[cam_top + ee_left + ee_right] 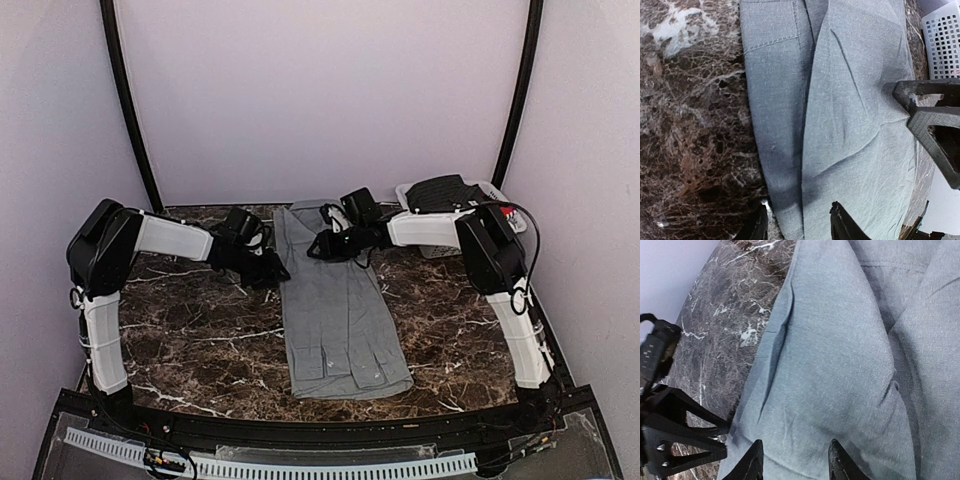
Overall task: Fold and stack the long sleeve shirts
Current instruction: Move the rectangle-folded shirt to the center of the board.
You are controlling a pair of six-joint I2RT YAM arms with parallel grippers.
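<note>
shirt: grey woven cloth, long folded strip on marble table, left of basket | light, limp, likely sags and slides | pinch its edges at the basket end | left gripper: fingers apart at edge away from basket | right gripper: fingers apart over basket-side cloth

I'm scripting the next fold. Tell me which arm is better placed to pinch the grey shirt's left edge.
Left, probably. The left gripper, open, straddles that edge of the shirt; the right gripper, also open, hangs further in over the cloth.
</note>
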